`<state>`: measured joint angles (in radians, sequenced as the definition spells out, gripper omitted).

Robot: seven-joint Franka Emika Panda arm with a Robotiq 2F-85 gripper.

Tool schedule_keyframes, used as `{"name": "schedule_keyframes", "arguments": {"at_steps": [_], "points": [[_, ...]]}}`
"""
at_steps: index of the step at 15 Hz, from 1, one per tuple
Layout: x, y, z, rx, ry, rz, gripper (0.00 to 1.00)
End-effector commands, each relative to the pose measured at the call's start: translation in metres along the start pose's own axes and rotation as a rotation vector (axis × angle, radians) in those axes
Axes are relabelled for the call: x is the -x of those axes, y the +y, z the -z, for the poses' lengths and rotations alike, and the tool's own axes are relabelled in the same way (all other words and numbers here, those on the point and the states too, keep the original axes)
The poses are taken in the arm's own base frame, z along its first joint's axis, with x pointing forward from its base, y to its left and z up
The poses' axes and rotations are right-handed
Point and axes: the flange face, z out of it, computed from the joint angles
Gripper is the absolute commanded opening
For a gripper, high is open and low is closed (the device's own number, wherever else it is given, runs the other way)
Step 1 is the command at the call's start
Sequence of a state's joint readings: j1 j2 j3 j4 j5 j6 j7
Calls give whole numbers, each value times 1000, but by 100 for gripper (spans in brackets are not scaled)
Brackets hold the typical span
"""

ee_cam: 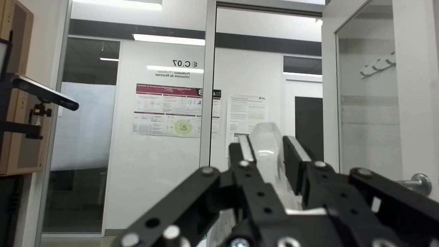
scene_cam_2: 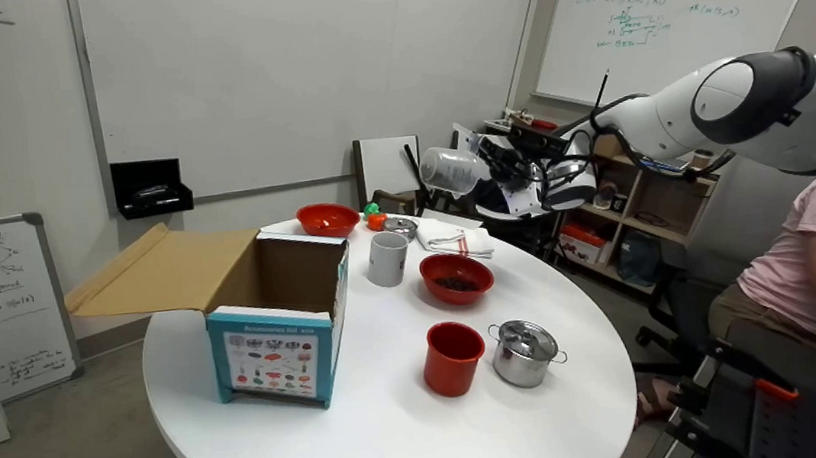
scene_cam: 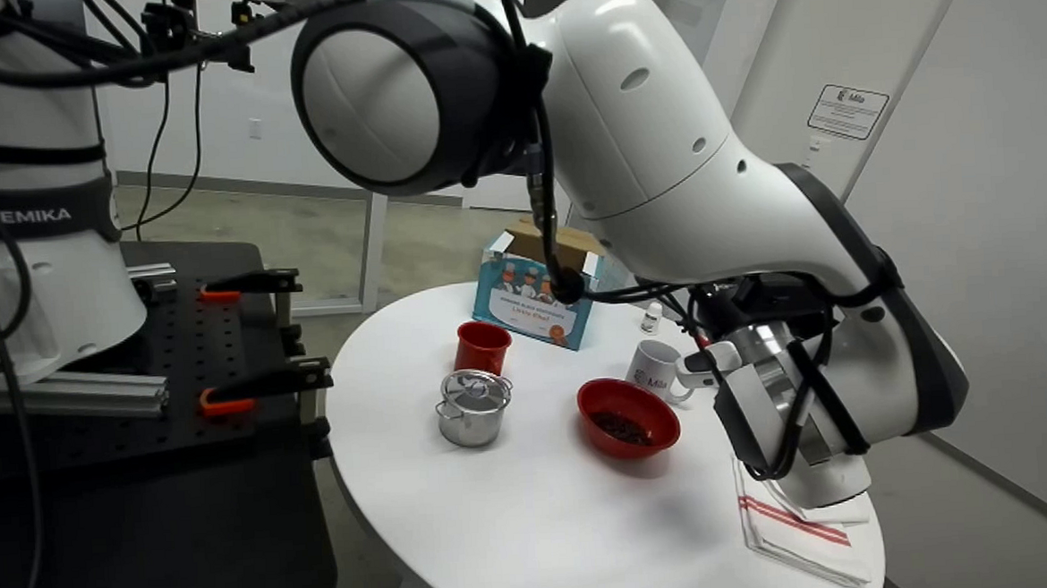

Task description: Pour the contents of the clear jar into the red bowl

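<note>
The clear jar (scene_cam_2: 447, 169) is see-through, lies roughly on its side and is held up in the air. My gripper (scene_cam_2: 499, 166) is shut on it. In the wrist view the jar (ee_cam: 265, 154) shows between the two fingers of the gripper (ee_cam: 268, 145). No dark contents show in the jar. The red bowl (scene_cam: 626, 448) stands upright on the table with dark bits inside. It also shows in an exterior view (scene_cam_2: 454, 298), lower than the jar and nearer that camera. In an exterior view (scene_cam: 750, 336) the arm's wrist hides the fingers and the jar.
A white mug (scene_cam: 651, 368) stands right beside the red bowl. A red cup (scene_cam_2: 454, 362), a lidded silver pot (scene_cam_2: 523, 362) and an open blue box (scene_cam_2: 273, 359) stand on the table. A folded towel (scene_cam: 792, 535) and another red bowl (scene_cam_2: 329, 222) also lie there.
</note>
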<state>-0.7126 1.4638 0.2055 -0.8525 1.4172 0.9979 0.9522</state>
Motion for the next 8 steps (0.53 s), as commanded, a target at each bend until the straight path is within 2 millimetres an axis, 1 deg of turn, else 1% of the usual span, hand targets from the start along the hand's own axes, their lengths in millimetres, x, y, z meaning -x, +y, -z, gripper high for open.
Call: {"name": "schedule_keyframes", "arguments": {"at_steps": [1, 4, 5, 8], "points": [[5, -2, -5, 2, -52, 11, 7], [8, -5, -9, -2, -67, 19, 7], [4, -3, -8, -3, -70, 20, 7], [2, -3, -10, -1, -71, 15, 7]]}}
